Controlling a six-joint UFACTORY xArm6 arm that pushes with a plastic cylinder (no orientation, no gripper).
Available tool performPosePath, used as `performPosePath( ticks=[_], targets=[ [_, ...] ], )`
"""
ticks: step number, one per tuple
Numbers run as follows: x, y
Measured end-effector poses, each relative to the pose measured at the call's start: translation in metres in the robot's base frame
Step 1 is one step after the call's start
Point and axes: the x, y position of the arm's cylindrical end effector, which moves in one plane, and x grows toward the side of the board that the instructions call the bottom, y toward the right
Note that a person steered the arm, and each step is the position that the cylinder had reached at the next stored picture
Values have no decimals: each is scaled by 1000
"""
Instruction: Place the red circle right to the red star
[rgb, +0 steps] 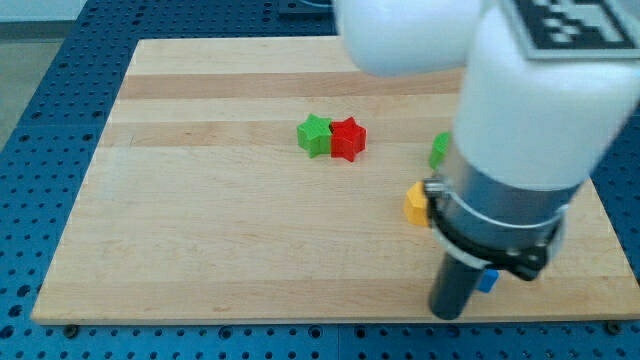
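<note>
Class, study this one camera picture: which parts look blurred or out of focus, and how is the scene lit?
Camera view: the arm looms close to the lens, soft and blurred, its white shell bright; my tip is blurry too. The red star and green star are fairly sharp. Lighting on the wooden board is even, with faint shadows and no harsh glare.

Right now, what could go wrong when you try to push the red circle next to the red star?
1. I cannot see a red circle; my arm covers part of the board and may hide it.
2. The green star touches the red star on the view's left, so a hard push could shift both.
3. My tip stands close beside a blue block, with a yellow block and a green block nearby. Sliding could knock them.
</note>
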Motion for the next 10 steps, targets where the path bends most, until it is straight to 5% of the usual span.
performPosePath(
  ticks=[5, 10],
  targets=[
    [-11, 86],
    [-68, 86]
  ],
)
